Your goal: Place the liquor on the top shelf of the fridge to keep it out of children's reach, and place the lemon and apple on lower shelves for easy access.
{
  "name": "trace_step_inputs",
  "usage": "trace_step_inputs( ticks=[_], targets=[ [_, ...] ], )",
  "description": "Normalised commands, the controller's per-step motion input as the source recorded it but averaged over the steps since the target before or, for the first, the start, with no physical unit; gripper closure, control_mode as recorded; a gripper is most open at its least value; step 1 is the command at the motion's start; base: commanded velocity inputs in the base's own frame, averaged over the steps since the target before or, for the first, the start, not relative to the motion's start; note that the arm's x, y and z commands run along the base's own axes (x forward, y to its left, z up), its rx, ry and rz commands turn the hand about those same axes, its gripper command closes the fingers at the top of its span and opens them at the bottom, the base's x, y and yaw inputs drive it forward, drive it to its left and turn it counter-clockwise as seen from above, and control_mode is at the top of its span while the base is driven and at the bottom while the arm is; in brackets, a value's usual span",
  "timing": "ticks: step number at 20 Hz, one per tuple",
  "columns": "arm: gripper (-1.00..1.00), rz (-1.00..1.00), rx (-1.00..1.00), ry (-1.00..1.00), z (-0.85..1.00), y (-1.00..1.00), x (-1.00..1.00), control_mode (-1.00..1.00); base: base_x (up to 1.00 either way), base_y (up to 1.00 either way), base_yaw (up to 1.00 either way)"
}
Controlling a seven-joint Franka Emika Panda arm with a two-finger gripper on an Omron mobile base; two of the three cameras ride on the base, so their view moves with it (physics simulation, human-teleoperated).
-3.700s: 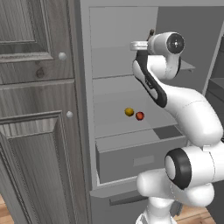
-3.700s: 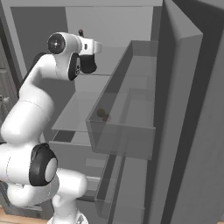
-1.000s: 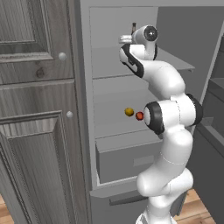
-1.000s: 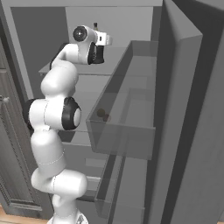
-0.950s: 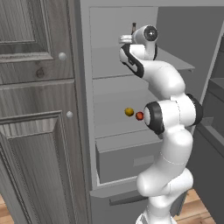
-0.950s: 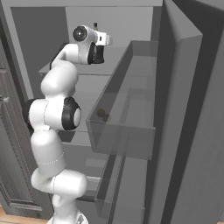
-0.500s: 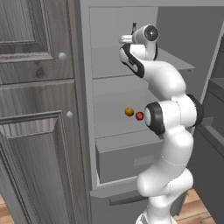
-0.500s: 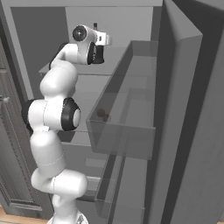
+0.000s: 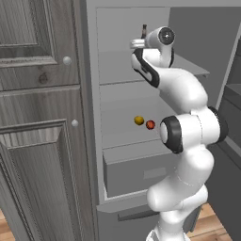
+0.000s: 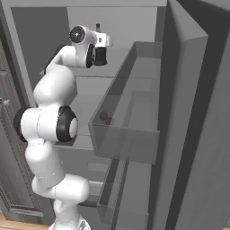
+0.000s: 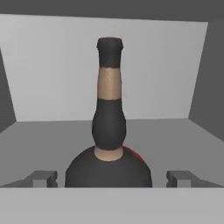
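The liquor (image 11: pixel 109 131) stands upright on the top shelf (image 11: pixel 183 135) of the fridge (image 9: pixel 117 28); its thin neck (image 9: pixel 144 29) pokes up behind my hand. My gripper (image 11: pixel 112 178) is open, with one fingertip (image 11: pixel 43 178) on each side of the bottle's squat body and a small gap between each finger and the glass. The lemon (image 9: pixel 139 120) and the apple (image 9: pixel 150 124) lie side by side on a lower shelf (image 9: pixel 122 137), the apple to the right. Both fruits show dimly through the door bin (image 10: pixel 130 130).
A grey drawer box (image 9: pixel 136 169) sticks out under the fruit shelf. The open fridge door (image 10: pixel 188 112) with its clear bin stands to the right of my arm. Wood-grain cupboards (image 9: pixel 37 117) close off the left side.
Since the oldest frames my arm has stretched up and further into the top shelf. Over the last second my arm has shifted slightly.
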Motion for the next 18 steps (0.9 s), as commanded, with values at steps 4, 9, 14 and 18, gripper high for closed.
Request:
trace_step_inputs(
  ticks=[4, 9, 14, 18],
  targets=[
    [-1.00, 0.00, -0.03, 0.00, 0.00, 0.00, -0.55, -1.00, 0.00, 0.00, 0.00],
    [-1.00, 0.00, -0.04, 0.00, 0.03, 0.00, -0.64, -1.00, 0.00, 0.00, 0.00],
    [-1.00, 0.00, -0.05, 0.00, 0.08, 0.00, -0.77, -1.00, 0.00, 0.00, 0.00],
    [-1.00, 0.00, -0.02, 0.00, 0.09, 0.00, -0.93, -1.00, 0.00, 0.00, 0.00]
  ],
)
